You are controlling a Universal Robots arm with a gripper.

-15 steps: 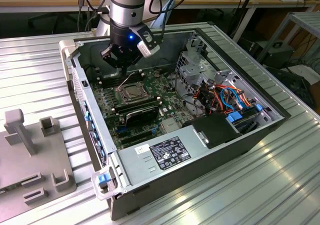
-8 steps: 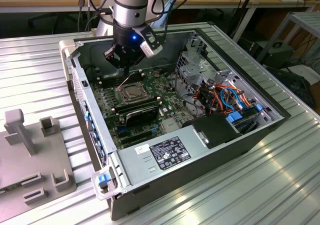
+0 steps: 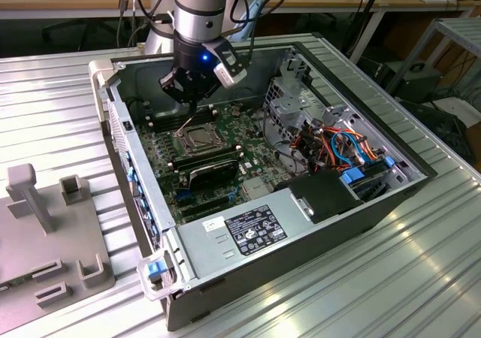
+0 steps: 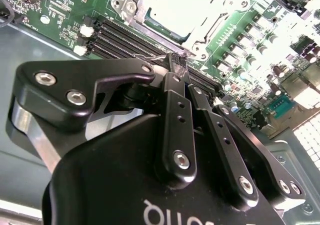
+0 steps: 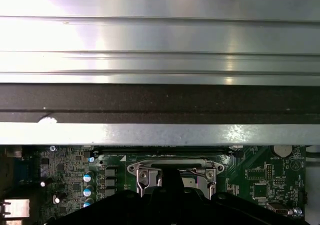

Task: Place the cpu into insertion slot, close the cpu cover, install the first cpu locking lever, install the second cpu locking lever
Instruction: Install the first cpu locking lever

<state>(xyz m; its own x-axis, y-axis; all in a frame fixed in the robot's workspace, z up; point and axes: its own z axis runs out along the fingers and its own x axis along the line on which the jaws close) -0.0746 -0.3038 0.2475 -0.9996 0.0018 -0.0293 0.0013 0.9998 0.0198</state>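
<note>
Hand [image 4: 178,64] fingers pinched narrow on thin wire locking lever [image 4: 159,59] just beside insertion slot [image 4: 172,10]. Cpu [image 4: 180,5] seated beyond fingertips. Lever judged stiff, springy, slippery; grip near free end.

There is one open dark grey metal computer case [image 3: 301,236] with one green circuit board [image 3: 169,161] inside it. On the board sits one square silver-rimmed socket [image 3: 197,137], and one flat dull silver chip [image 4: 181,7] lies in it. One grey plastic holder block [image 3: 45,236] rests on the one ribbed silver metal table [image 3: 421,278].
</note>
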